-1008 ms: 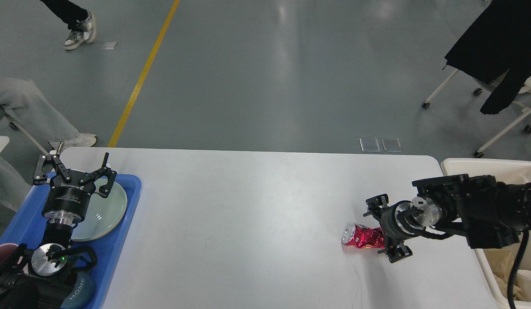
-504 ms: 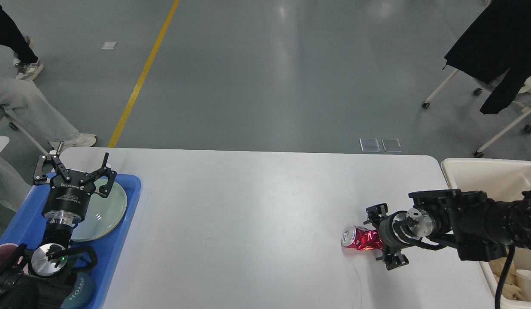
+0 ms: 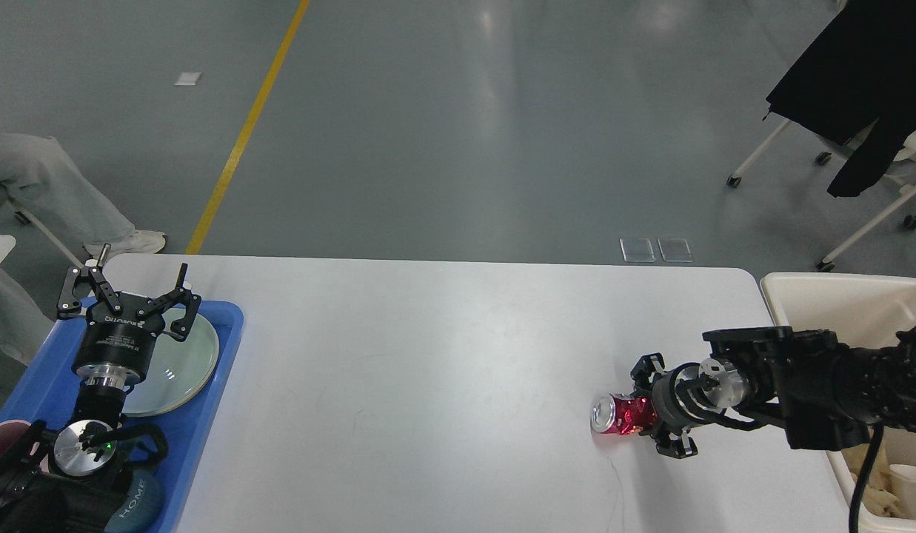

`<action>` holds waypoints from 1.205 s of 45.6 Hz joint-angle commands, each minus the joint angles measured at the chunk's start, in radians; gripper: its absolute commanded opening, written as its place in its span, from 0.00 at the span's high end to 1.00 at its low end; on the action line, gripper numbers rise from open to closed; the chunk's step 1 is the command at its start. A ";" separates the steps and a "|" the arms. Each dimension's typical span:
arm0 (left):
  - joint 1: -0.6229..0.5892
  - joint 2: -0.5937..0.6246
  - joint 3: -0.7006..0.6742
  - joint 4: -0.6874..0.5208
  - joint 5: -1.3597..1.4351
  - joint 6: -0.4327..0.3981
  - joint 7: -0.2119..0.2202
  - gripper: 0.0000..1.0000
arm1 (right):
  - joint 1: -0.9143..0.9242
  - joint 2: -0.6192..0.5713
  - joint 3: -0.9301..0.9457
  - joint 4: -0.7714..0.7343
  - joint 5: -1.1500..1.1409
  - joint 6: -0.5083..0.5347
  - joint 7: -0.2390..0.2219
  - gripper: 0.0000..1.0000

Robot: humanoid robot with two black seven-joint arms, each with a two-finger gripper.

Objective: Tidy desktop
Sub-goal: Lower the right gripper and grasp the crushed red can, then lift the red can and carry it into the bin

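A crushed red can (image 3: 612, 414) lies on its side on the white desktop (image 3: 428, 370), near the right end, silver top facing left. My right gripper (image 3: 637, 416) reaches in from the right and its fingers hold the can's rear half from both sides, drawn in against it. My left gripper (image 3: 128, 285) hangs open over the blue tray (image 3: 228, 326) at the left end, above a grey plate (image 3: 184, 363), holding nothing.
A cream bin (image 3: 835, 292) with crumpled paper stands just past the desktop's right edge, under my right arm. The blue tray also holds a dark cup and a maroon bowl by my left arm. A seated person's legs are at the far left; wheeled chairs stand at the far right.
My right gripper lowered over the can, and its fingers drew in. A walking person left the view. The left arm stayed still.
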 commanded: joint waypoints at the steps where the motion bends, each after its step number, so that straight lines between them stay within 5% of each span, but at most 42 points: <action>1: 0.000 0.000 0.000 0.000 -0.001 0.000 0.000 0.04 | -0.004 0.002 0.000 0.003 0.000 -0.002 0.000 0.77; 7: 0.000 0.000 0.000 0.000 -0.001 0.000 0.000 0.04 | 0.008 0.002 -0.001 0.015 -0.004 0.001 0.000 1.00; 25: 0.000 0.000 0.000 0.000 -0.001 0.000 0.000 0.04 | 0.074 -0.020 -0.023 0.083 -0.027 0.001 -0.035 1.00; 36: 0.000 0.000 0.000 -0.002 0.001 0.000 0.000 0.04 | 0.332 -0.049 -0.190 0.339 -0.248 0.015 -0.105 1.00; 41: 0.000 0.000 0.000 -0.002 -0.001 0.000 0.000 0.04 | 0.485 -0.050 -0.317 0.458 -0.265 0.101 -0.104 1.00; 49: 0.000 0.000 0.000 -0.002 0.001 -0.002 0.000 0.04 | 0.732 -0.052 -0.510 0.593 -0.322 0.334 -0.076 1.00; 55: 0.000 0.000 0.000 -0.002 -0.001 -0.002 0.000 0.04 | 0.935 -0.050 -0.650 0.708 -0.380 0.458 0.040 1.00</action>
